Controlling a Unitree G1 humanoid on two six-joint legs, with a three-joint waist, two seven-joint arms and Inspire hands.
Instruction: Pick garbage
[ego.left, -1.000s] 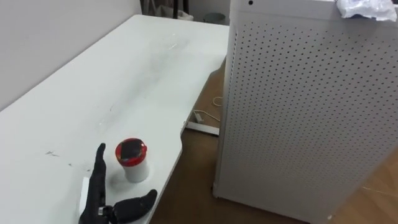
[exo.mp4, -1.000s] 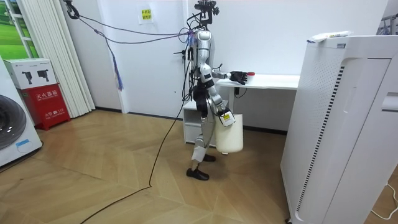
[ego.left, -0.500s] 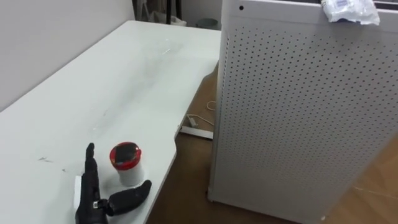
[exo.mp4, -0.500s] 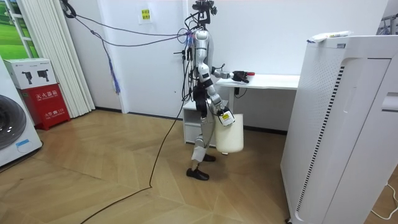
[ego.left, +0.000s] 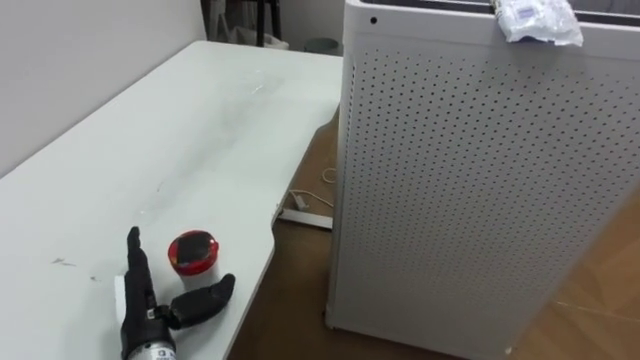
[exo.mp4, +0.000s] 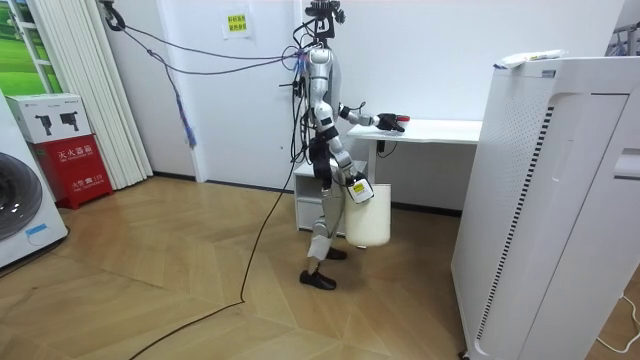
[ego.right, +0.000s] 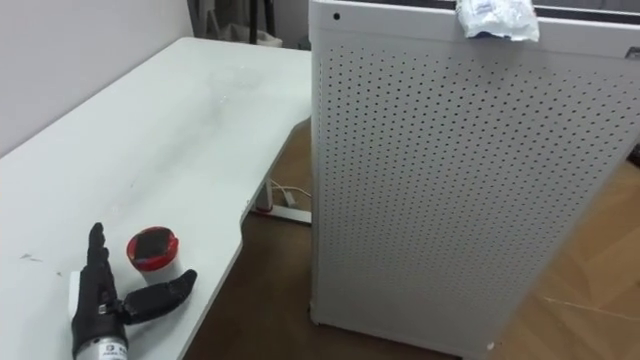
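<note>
Left hand (ego.left: 141, 308) closer — one cup (ego.left: 192, 252).

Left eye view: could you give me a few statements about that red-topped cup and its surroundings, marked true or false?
The red-topped cup stands on the white table. True.
The left hand has its fingers curled tight round the cup. False: its fingers are straight, the cup between them and the thumb.
A crumpled wrapper lies on top of the perforated cabinet. True.
The cabinet stands on the table. False: it stands on the wooden floor beside it.
</note>
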